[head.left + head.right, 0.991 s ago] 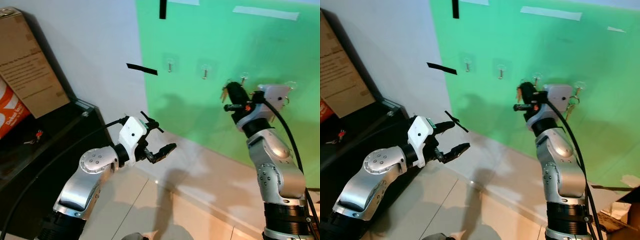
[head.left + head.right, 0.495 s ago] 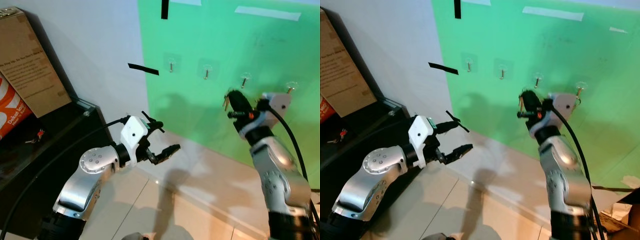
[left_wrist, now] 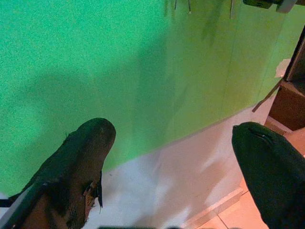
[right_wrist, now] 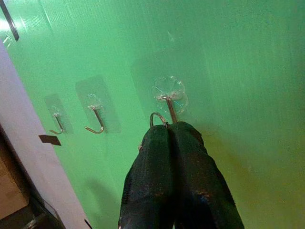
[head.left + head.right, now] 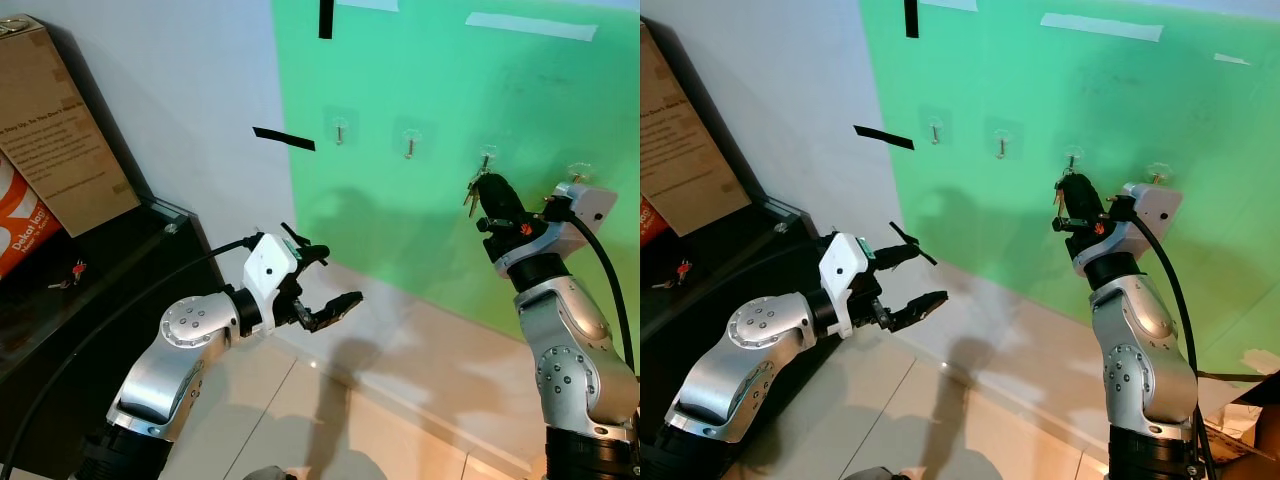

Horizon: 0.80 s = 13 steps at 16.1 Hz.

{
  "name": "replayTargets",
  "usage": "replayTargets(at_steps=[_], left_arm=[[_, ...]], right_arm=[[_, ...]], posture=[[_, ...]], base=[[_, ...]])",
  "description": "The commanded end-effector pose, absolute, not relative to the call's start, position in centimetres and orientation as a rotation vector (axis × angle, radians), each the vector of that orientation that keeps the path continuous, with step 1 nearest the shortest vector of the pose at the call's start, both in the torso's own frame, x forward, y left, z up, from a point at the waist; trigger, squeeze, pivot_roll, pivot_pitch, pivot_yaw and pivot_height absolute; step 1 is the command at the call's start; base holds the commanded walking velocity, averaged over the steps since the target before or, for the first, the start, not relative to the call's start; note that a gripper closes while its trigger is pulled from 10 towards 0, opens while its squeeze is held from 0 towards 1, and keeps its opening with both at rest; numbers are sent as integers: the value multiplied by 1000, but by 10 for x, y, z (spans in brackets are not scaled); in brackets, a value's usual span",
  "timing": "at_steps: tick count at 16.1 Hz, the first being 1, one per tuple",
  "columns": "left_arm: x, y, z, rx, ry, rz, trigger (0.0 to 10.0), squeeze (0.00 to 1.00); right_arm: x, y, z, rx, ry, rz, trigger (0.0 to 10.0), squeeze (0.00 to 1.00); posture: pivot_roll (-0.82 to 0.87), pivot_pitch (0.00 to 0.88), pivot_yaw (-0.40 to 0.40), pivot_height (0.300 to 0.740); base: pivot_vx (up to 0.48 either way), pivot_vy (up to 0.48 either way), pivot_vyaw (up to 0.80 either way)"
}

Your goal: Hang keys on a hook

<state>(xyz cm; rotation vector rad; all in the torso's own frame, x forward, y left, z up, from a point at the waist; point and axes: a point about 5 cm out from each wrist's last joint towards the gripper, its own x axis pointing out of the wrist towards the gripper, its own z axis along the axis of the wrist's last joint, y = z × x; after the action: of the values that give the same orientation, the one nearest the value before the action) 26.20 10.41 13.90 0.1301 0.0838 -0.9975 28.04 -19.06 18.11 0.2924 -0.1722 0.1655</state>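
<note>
The keys (image 5: 472,193) were held pinched in the closed right gripper (image 4: 167,130) at the hook (image 4: 168,106); hooking the ring was judged next.

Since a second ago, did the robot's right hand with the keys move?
Yes. The right gripper went rightwards, from left of the third hook to just below it.

Matt green wall (image 5: 450,90), shiny metal hook (image 4: 167,105) (clear plastic base), glossy floor tiles (image 5: 330,420)

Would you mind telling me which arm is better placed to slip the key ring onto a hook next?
The right. Its tool is shut on the keys, just under the third hook. The left tool hangs open, low, holding nothing.
</note>
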Motion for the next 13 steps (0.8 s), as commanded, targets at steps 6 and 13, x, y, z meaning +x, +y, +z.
replayTargets(at_steps=[6, 13], left_arm=[[258, 103, 140, 127, 81, -1005, 10000, 24], [257, 101, 141, 122, 81, -1020, 10000, 24]], right_arm=[[287, -189, 184, 320, -166, 162, 10000, 0], [295, -196, 172, 363, -90, 45, 10000, 0]], posture=[[-86, 0, 62, 740], [-92, 0, 72, 740]], base=[[0, 0, 0], [0, 0, 0]])
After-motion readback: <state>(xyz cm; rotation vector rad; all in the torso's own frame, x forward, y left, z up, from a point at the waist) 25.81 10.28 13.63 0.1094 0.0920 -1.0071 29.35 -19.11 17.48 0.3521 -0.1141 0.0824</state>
